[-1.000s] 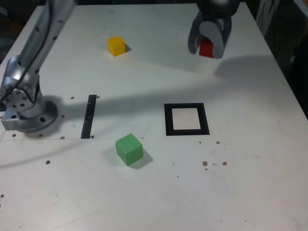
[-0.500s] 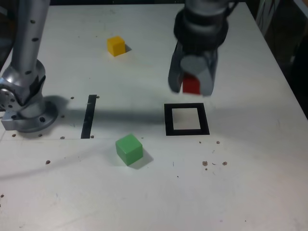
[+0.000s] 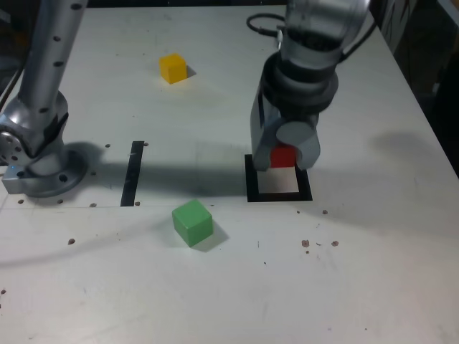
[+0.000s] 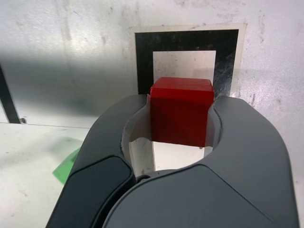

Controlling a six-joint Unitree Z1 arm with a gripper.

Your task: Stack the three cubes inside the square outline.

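Observation:
My gripper (image 3: 285, 155) is shut on the red cube (image 3: 284, 155) and holds it just above the back part of the square outline (image 3: 252, 188). In the wrist view the red cube (image 4: 181, 111) sits clamped between the grey fingers (image 4: 247, 142), with the square outline (image 4: 143, 61) directly beneath it. The green cube (image 3: 192, 222) rests on the table in front of the outline, toward the exterior view's left; a green corner (image 4: 66, 166) shows in the wrist view. Far back on the exterior view's left sits the yellow cube (image 3: 172, 68).
The arm's round metal base (image 3: 39, 168) stands at the exterior view's left edge. A narrow black strip (image 3: 132, 173) lies between the base and the outline. The white table (image 3: 373, 236) carries small dark specks near the front.
The gripper carried the red cube from the back of the table forward and down, ending over the square outline. The green and yellow cubes stayed put.

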